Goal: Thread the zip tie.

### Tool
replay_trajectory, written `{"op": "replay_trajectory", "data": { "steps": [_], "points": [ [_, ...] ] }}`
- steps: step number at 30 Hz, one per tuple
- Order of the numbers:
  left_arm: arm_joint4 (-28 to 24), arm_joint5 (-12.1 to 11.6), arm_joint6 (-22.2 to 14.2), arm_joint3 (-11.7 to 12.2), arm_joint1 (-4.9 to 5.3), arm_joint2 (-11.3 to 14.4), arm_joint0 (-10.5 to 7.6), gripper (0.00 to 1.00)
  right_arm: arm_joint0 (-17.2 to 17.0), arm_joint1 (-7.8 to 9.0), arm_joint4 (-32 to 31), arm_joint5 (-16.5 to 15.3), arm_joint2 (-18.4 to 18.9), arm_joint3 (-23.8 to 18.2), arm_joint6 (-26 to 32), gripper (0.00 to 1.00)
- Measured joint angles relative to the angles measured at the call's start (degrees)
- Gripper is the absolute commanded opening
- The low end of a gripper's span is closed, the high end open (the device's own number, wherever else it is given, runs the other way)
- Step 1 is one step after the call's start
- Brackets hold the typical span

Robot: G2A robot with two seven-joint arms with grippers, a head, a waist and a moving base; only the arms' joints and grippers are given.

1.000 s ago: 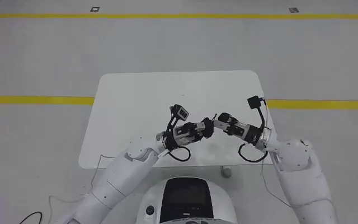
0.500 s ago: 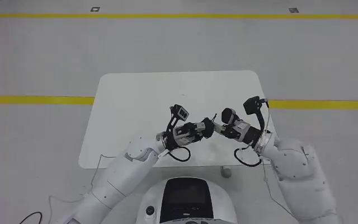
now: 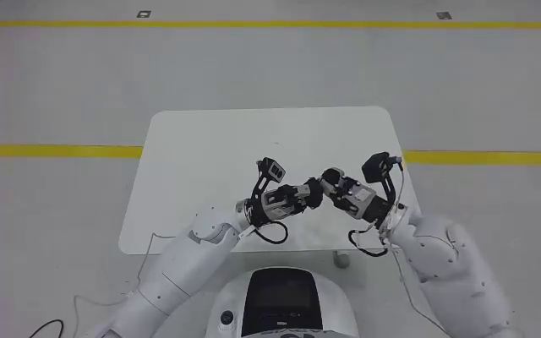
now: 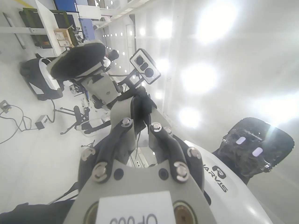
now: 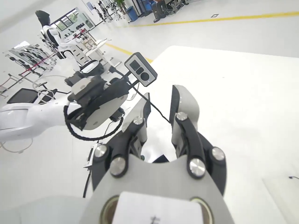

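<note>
White table below: left gripper (image 4: 140, 114) clamps thin black zip tie (image 5: 155, 108), right gripper (image 5: 161, 95) apart.

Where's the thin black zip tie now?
The thin black zip tie runs from the left gripper into the open right gripper, above the white table's right side.

The right gripper (image 3: 330, 180) has rolled at the wrist and closed in beside the left gripper (image 3: 314, 192)
</note>
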Motion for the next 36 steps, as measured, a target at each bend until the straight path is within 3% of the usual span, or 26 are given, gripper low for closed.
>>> {"op": "replay_trajectory", "data": {
  "steps": [5,7,19,20,22,29,36],
  "points": [
    [0.0,0.0,0.0,0.0,0.0,0.0,0.0,0.0,0.3,1.61,-0.2,0.0,-1.0,0.0,-1.5,0.12],
    [0.0,0.0,0.0,0.0,0.0,0.0,0.0,0.0,0.4,2.14,-0.3,0.0,-1.3,0.1,-2.0,0.0],
    [0.0,0.0,0.0,0.0,0.0,0.0,0.0,0.0,1.1,4.84,1.2,0.0,-3.1,1.8,-3.2,0.0],
    [0.0,0.0,0.0,0.0,0.0,0.0,0.0,0.0,1.2,5.1,1.3,0.0,-3.3,1.8,-3.4,0.1],
    [0.0,0.0,0.0,0.0,0.0,0.0,0.0,0.0,1.2,5.49,1.3,0.0,-3.4,1.6,-3.5,0.48],
    [0.0,0.0,0.0,0.0,0.0,0.0,0.0,0.0,0.1,7.06,0.9,0.0,-2.6,-0.1,-5.3,0.43],
    [0.0,0.0,0.0,0.0,0.0,0.0,0.0,0.0,-0.6,8.43,-0.1,0.0,-2.3,-1.3,-6.8,0.31]
  ]
}}
